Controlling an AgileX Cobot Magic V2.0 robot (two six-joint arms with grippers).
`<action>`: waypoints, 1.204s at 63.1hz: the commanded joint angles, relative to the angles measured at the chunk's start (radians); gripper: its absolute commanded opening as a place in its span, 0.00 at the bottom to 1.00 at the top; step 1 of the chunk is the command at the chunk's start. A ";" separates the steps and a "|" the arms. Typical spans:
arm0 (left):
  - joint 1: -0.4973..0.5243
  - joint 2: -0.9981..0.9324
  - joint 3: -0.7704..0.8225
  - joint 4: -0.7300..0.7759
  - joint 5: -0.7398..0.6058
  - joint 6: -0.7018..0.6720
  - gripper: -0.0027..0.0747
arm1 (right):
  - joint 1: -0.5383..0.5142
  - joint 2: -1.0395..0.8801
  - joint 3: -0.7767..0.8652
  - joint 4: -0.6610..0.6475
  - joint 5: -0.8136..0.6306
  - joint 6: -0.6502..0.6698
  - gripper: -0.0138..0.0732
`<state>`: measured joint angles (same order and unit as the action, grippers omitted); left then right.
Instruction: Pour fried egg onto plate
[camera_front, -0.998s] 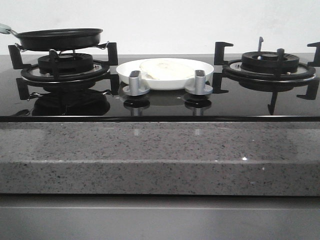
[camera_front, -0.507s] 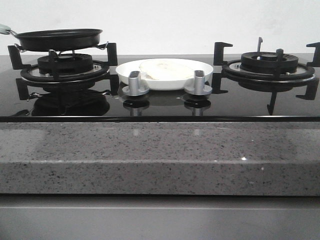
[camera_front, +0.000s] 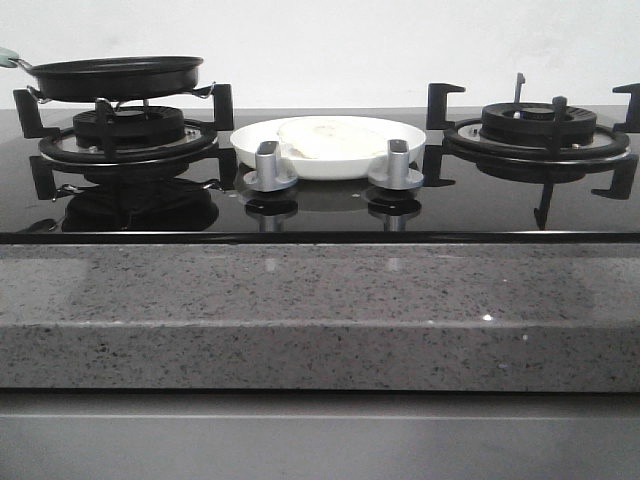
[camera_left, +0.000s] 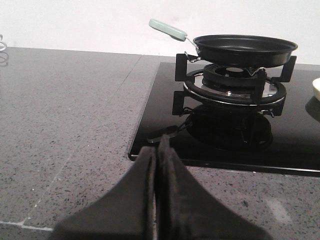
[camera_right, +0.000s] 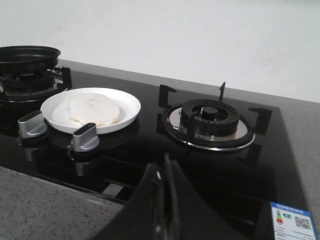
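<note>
The fried egg (camera_front: 330, 137) (camera_right: 94, 109), a pale cream disc, lies flat in the white plate (camera_front: 250, 148) (camera_right: 127, 102) on the black glass hob between the two burners. The black frying pan (camera_front: 115, 77) (camera_left: 245, 48) rests on the left burner, its mint handle (camera_left: 167, 29) pointing away to the left. My left gripper (camera_left: 159, 150) is shut and empty, hovering over the grey counter in front of the hob's left edge. Over the hob's front, near the right burner, my right gripper (camera_right: 162, 170) is shut with nothing in it. Neither gripper shows in the front view.
Two silver knobs (camera_front: 270, 166) (camera_front: 396, 165) stand just in front of the plate. The right burner (camera_front: 538, 130) (camera_right: 210, 120) has a bare black grate. A speckled grey counter (camera_front: 320, 310) runs along the front. A sticker (camera_right: 292, 220) sits at the hob's right corner.
</note>
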<state>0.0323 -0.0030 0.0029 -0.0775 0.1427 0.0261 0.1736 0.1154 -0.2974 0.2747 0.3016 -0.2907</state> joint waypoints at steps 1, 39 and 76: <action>-0.009 -0.018 0.005 -0.011 -0.089 -0.007 0.01 | -0.001 0.011 -0.027 -0.006 -0.075 -0.006 0.08; -0.009 -0.018 0.005 -0.011 -0.089 -0.007 0.01 | -0.001 0.011 -0.026 -0.006 -0.075 -0.006 0.08; -0.009 -0.018 0.005 -0.011 -0.089 -0.007 0.01 | -0.135 -0.125 0.245 -0.247 -0.198 0.342 0.08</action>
<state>0.0323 -0.0030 0.0029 -0.0775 0.1428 0.0261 0.0463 0.0229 -0.0662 0.0466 0.1875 0.0372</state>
